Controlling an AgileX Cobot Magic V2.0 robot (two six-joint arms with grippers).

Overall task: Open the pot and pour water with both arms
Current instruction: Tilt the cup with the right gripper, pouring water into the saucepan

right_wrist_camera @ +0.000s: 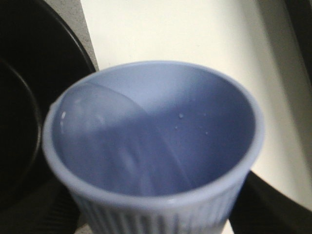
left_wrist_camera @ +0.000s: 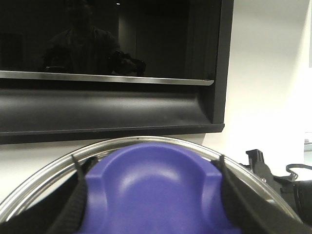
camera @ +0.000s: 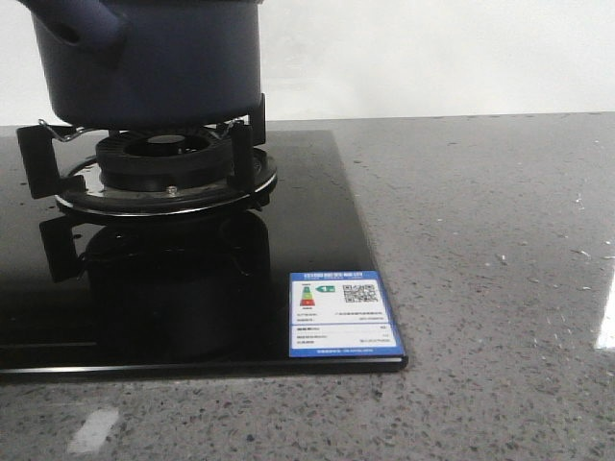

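The pot (camera: 154, 62) sits on the burner (camera: 163, 163). Left fingers (left_wrist_camera: 73, 204) grip the lid knob (left_wrist_camera: 156, 190); right fingers (right_wrist_camera: 44, 214) (mostly hidden) hold the ribbed cup (right_wrist_camera: 156, 146).

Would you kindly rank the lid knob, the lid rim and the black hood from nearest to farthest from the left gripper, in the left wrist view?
1. The knob: between the left gripper fingers.
2. The rim: around the knob, just beyond.
3. The hood: farthest, on the wall behind.
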